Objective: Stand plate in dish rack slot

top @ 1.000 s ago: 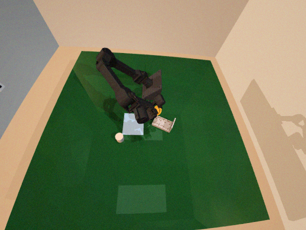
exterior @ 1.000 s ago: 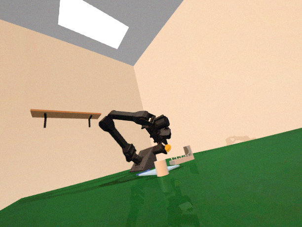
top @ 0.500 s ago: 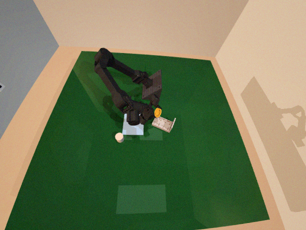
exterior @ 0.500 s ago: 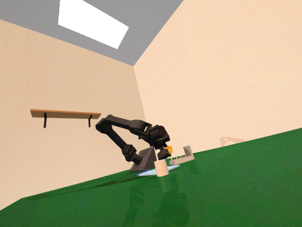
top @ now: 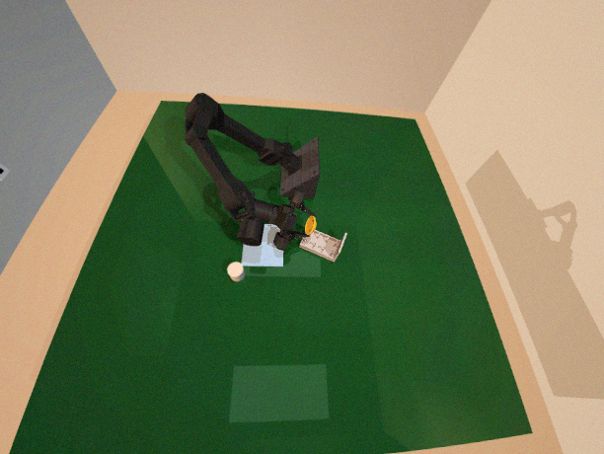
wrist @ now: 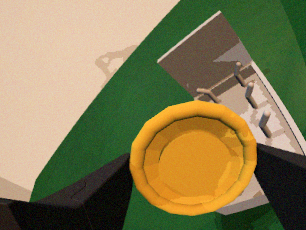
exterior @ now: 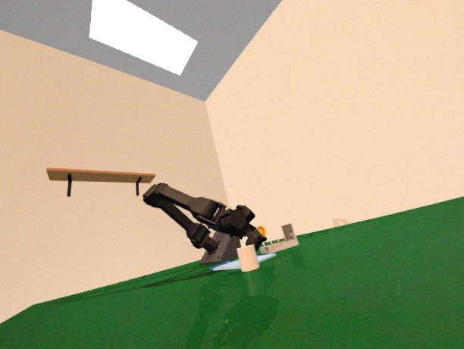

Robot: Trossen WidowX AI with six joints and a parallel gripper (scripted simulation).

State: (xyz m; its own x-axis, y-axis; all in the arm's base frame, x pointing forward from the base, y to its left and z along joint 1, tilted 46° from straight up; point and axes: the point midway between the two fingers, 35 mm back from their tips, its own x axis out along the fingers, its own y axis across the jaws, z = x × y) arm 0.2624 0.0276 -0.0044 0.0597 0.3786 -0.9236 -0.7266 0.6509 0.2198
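Observation:
My gripper [top: 310, 225] [wrist: 192, 156] is shut on the yellow plate [top: 310, 225] [exterior: 261, 231] [wrist: 194, 162], with one finger at each side of its rim. The plate is steeply tilted, near upright, and held in the air by the near end of the dish rack [top: 319, 254] [exterior: 279, 248] [wrist: 196, 54], the end away from its tall panel. In the wrist view the plate covers part of the rack, and several short pegs show beyond its rim. No contact between plate and rack can be made out.
A light blue square sheet [top: 268, 259] [exterior: 228, 266] lies under the wrist, left of the rack in the top view. A cream cylinder [top: 236, 271] [exterior: 248, 259] stands at its corner. A wooden shelf [exterior: 99, 176] hangs on the wall.

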